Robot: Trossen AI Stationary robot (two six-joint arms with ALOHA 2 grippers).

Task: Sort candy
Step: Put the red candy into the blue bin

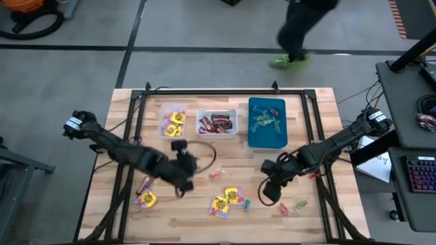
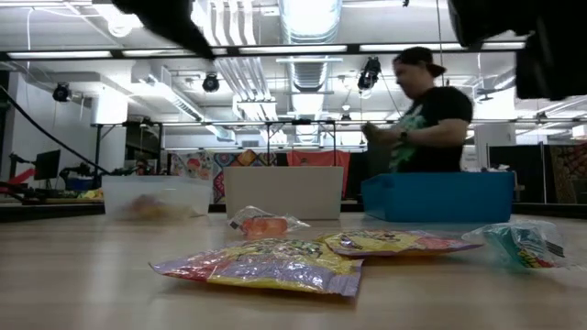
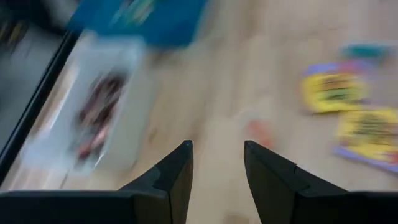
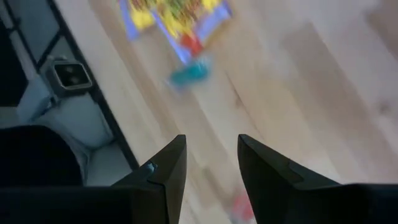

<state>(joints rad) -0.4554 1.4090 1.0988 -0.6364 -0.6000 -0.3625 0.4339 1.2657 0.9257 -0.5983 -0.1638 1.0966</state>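
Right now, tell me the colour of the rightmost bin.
Blue bin; it holds teal and green candy. Best seen in the high view.

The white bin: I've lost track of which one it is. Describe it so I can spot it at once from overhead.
Look at the far edge of the wooden table, where three bins stand in a row. The white bin is the middle one, between the clear bin with yellow packets and the blue bin. It alone has pale opaque walls and holds dark brown-red bars.

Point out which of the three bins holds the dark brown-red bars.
The white middle bin, between the clear bin of yellow packets and the blue bin.
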